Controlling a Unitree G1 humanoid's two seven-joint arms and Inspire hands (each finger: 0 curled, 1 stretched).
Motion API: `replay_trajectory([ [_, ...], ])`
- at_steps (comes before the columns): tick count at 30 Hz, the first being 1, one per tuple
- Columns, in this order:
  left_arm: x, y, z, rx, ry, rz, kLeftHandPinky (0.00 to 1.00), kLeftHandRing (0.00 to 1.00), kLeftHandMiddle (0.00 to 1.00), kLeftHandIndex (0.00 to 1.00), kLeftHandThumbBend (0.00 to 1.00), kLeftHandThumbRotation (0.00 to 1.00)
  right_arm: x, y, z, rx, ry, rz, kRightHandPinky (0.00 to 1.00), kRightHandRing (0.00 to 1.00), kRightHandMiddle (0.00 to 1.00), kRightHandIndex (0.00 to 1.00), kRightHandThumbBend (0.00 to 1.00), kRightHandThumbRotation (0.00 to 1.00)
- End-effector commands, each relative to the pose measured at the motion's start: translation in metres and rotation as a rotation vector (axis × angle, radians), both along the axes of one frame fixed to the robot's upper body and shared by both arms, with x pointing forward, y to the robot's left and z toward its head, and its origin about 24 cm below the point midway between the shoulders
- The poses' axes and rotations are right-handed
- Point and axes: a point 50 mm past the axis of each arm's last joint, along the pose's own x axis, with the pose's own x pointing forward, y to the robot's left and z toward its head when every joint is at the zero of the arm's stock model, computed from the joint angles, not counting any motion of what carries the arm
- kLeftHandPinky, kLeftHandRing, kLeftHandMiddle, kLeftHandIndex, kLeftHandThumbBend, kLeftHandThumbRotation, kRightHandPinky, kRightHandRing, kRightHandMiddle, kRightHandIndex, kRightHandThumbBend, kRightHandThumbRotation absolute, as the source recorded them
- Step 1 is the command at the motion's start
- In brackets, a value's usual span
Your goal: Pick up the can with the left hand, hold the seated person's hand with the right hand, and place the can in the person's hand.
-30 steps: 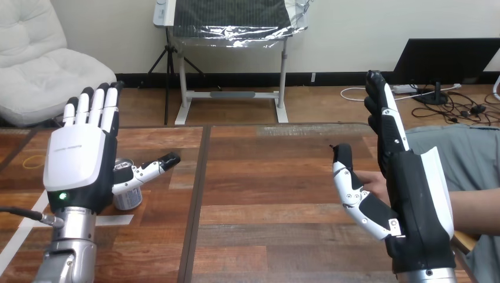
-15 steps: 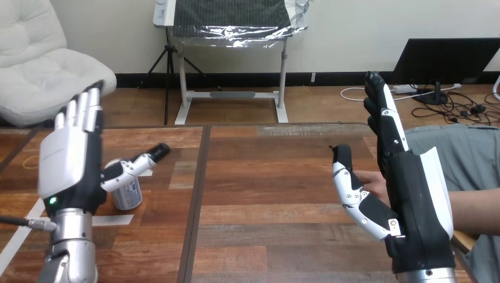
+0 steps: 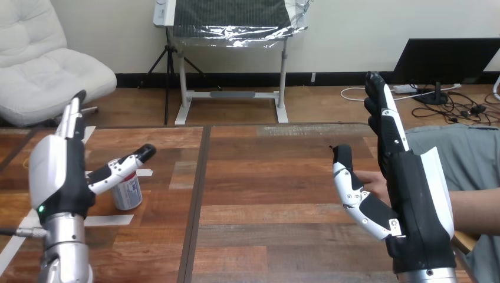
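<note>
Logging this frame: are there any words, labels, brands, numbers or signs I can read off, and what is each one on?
Nothing here can be quoted as readable text.
On the can: print on its side, too small and blurred to read.
On the left robot hand: no legible marking on its white shell.
On the right robot hand: no marking to read.
On the white tape stuck to the table: blank.
</note>
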Motion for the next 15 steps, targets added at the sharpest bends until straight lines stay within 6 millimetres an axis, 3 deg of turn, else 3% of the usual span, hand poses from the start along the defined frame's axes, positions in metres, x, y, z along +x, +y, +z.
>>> replay_trajectory([
  [1,0.0221,-0.0030,0.0243,-0.077,-0.088,-0.012,0.85,0.92,0.96,0.97,0.98,0.64,0.0031,0.0008,0.0167,0.005,-0.083,0.005,1.00,1.00,1.00,1.00,0.10,0.00],
  [15,0.0283,0.0010,0.0205,-0.272,-0.002,-0.042,0.86,0.92,0.94,0.94,1.00,0.64,0.0040,0.0007,0.0168,-0.005,-0.085,0.007,1.00,1.00,1.00,0.99,0.11,0.00],
])
